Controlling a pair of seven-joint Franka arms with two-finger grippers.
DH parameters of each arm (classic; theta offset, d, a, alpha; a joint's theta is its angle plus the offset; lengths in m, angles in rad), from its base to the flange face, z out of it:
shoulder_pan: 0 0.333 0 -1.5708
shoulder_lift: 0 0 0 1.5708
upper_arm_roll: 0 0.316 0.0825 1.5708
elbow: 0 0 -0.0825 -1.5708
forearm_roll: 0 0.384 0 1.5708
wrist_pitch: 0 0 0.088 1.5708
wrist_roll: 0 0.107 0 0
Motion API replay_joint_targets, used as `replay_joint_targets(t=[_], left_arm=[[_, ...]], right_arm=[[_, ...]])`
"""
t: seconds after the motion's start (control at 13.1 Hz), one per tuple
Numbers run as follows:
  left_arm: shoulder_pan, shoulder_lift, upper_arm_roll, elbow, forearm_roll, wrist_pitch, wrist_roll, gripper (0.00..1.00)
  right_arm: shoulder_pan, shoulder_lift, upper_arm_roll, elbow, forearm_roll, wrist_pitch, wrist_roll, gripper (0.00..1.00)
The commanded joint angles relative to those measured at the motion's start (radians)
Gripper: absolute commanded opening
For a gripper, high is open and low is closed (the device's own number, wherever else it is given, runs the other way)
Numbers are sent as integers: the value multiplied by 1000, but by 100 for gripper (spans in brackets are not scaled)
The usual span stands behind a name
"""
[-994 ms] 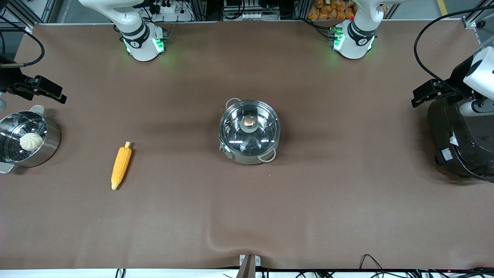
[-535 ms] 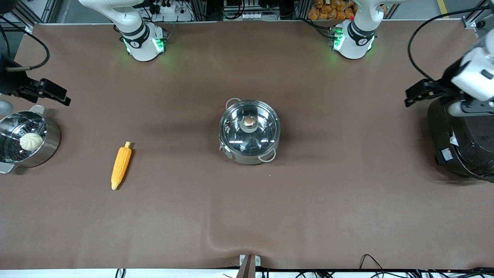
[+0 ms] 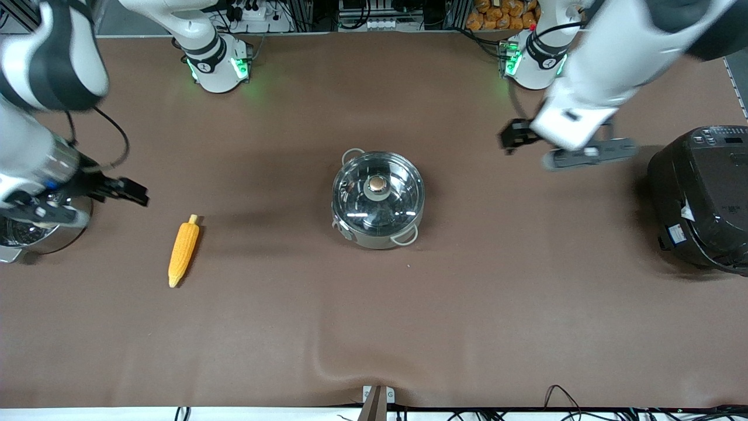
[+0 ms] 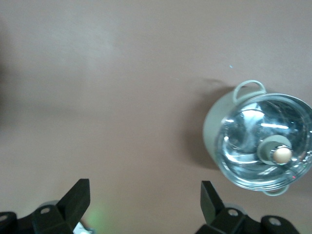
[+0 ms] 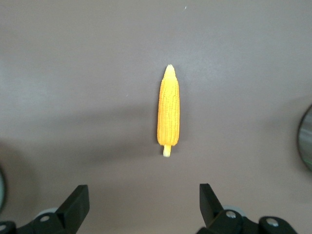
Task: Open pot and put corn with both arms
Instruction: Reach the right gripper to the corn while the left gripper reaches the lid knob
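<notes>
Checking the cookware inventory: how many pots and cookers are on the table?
3. The shiny steel pot with a glass lid sits mid-table; a steel steamer pot, mostly hidden under the right arm, at that arm's end; a big black cooker at the left arm's end.

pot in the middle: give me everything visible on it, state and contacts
The pot is a round, shiny steel one standing upright on the brown table cover, about midway between the two arms' ends. It has two light grey loop handles, one nearer the front camera and one farther. A clear glass lid with a copper-coloured knob sits closed on it. Through the glass only reflections show. Nothing touches it; the corn lies apart toward the right arm's end, and neither claw is at it.
</notes>
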Motion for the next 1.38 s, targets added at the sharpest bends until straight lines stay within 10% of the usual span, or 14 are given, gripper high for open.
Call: replay_joint_targets(t=[0.0,0.46,1.3], left_arm=[[-77,88,5,40,-2,57,-127,100],[-286,324,14,135,2,258,-535,100],[-367,484,17,148,65,378,-653,87]], right_arm=[[-36,75,10,-46,-11,141,0,100],[-49,244,10,-186,-8,487,-4,100],[-51,410,10,-183,-11,622,-39,100]])
